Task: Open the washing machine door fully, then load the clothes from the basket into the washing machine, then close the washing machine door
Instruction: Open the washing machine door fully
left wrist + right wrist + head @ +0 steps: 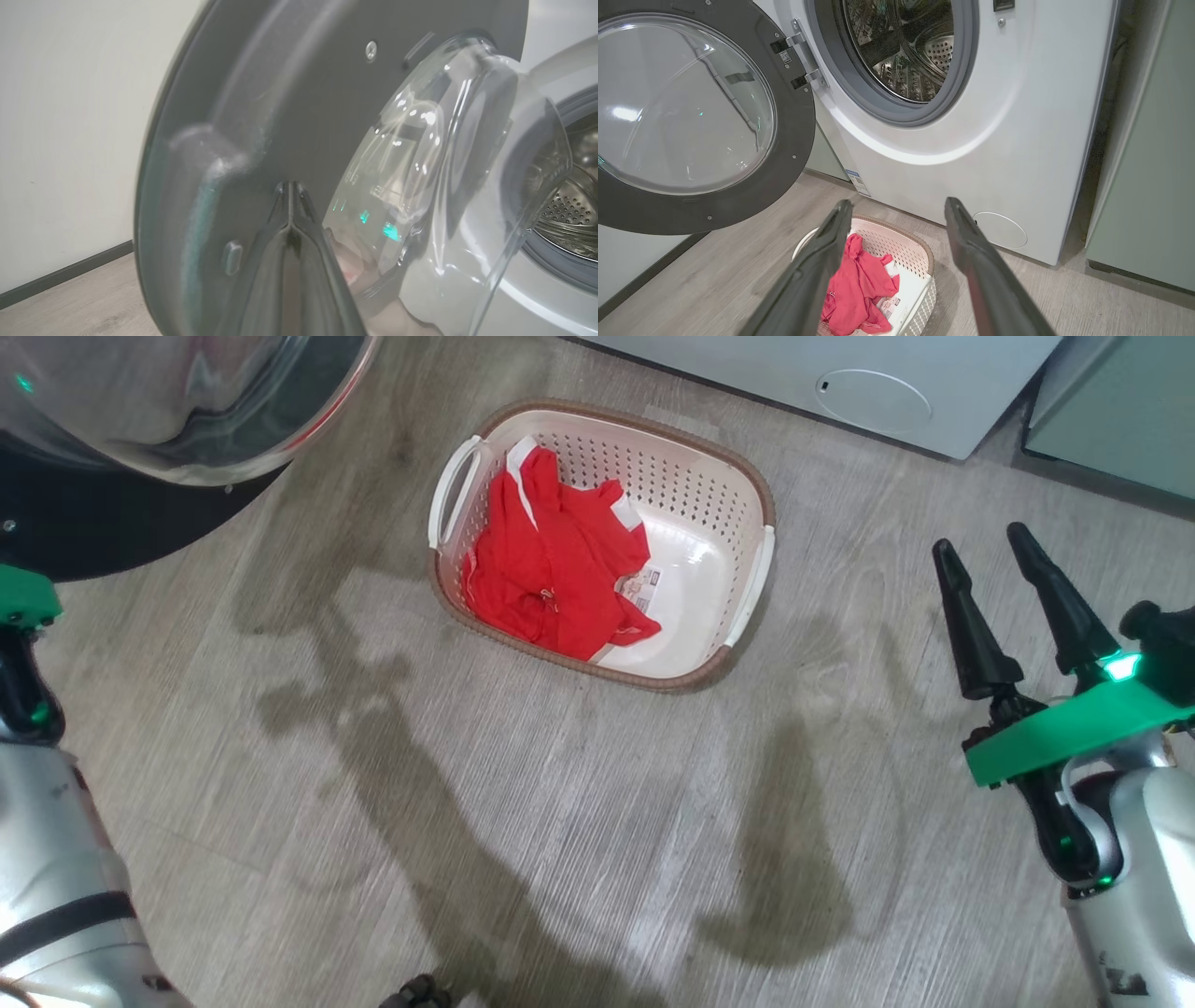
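Observation:
The washing machine door stands swung open to the left of the steel drum of the washing machine. My left gripper is shut, its tips right at the dark inner rim of the door, beside the glass bowl. The basket sits on the floor in front of the washing machine, with the red clothes heaped in its left half. My right gripper hangs open and empty to the right of the basket. In the right wrist view its fingertips frame the basket and clothes.
The door's bowl and black rim overhang the floor at the upper left of the head view. A pale green cabinet stands right of the machine. A round service flap is low on the machine front. A pale wall is behind the door.

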Controlling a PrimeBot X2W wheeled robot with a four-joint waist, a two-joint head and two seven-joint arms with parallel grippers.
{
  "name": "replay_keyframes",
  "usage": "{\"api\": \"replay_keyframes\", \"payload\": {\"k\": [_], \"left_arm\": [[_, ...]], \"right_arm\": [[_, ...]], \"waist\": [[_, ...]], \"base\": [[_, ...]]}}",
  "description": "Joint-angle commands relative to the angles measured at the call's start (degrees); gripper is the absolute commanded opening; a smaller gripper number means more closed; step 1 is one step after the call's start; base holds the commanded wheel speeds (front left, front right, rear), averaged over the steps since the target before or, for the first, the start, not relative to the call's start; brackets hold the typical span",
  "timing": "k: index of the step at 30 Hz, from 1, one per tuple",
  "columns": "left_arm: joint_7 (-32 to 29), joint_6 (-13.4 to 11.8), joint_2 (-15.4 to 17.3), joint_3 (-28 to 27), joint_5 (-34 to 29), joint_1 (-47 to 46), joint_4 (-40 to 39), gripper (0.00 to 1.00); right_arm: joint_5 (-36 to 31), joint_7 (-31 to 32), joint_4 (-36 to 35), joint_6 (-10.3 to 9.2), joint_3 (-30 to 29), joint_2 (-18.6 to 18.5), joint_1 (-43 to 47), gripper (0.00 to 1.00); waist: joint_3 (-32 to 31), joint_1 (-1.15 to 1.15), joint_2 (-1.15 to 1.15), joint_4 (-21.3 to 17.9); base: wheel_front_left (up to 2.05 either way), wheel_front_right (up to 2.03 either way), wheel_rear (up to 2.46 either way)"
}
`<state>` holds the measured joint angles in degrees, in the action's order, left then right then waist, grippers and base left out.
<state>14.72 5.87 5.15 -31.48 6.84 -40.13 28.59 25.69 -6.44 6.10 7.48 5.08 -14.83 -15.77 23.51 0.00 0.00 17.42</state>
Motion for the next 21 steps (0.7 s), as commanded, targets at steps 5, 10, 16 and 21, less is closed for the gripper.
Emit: {"api": "replay_keyframes", "payload": {"k": [5, 10, 16, 21], "left_arm": [[0.3, 0.4, 2.1, -1.3, -2.2, -0.8, -2.2, 0.0], [0.3, 0.8, 0.9, 0.3, -3.7, 1.5, -3.2, 0.0], [0.3, 1.3, -0.6, 4.4, -5.0, 5.4, -4.5, 0.0], [0.3, 1.5, -1.5, 9.3, -5.7, 9.2, -5.9, 0.0]], "right_arm": [[-0.7, 0.6, -2.4, 0.01, 0.8, -0.2, 0.9, 1.0], [-0.2, -0.3, -1.4, 0.01, 1.3, 0.9, 0.9, 1.0], [1.0, -2.7, 1.5, 0.01, 2.0, 2.5, 1.2, 1.0], [2.5, -5.0, 4.3, 0.01, 2.8, 3.9, 1.7, 1.0]], "waist": [[-1.6, 0.0, 0.0, 0.2], [-3.8, 0.0, 0.0, -0.2], [-8.3, 0.0, 0.0, -1.2], [-13.0, 0.0, 0.0, -3.0]], "base": [[0.0, 0.0, 0.0], [0.0, 0.0, 0.0], [0.0, 0.0, 0.0], [0.0, 0.0, 0.0]]}}
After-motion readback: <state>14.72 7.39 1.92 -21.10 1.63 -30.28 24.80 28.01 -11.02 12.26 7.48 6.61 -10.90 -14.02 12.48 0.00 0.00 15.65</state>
